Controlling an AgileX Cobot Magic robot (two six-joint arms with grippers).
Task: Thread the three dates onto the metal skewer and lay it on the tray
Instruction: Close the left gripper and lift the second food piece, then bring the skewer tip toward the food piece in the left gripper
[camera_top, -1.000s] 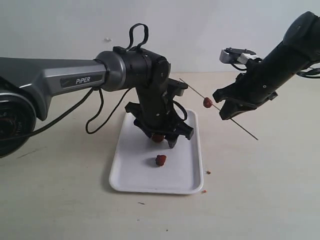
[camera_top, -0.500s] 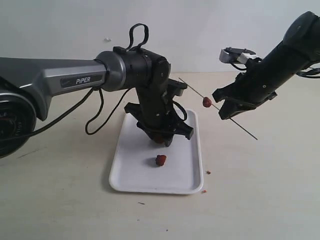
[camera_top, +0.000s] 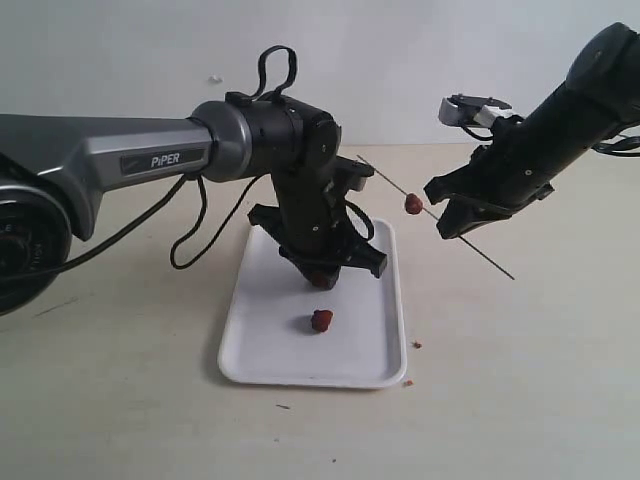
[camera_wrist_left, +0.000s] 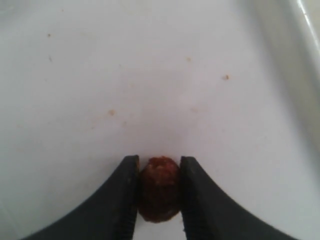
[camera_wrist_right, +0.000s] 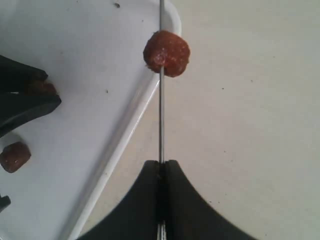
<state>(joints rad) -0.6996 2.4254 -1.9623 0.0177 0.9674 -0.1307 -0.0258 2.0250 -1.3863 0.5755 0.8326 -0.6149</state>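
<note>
My left gripper (camera_wrist_left: 158, 165) is shut on a dark red-brown date (camera_wrist_left: 159, 189) and holds it on the white tray (camera_top: 260, 350). In the exterior view that date (camera_top: 321, 281) peeks out below the left gripper (camera_top: 325, 275). A second date (camera_top: 321, 320) lies loose on the tray's near half and also shows in the right wrist view (camera_wrist_right: 14, 156). My right gripper (camera_wrist_right: 162, 164) is shut on the thin metal skewer (camera_wrist_right: 161, 115), held in the air to the right of the tray. The third date (camera_top: 413, 204) is threaded on the skewer (camera_top: 480, 253), near its far end (camera_wrist_right: 166, 52).
The tray rests on a beige tabletop (camera_top: 520, 380). Small brown crumbs (camera_top: 417, 345) lie beside the tray's near right corner. A black cable (camera_top: 190, 240) loops down from the left arm beside the tray. A pale wall stands behind.
My left gripper has closed down at the tray with its date held between the fingers. The right gripper and skewer have stayed still.
</note>
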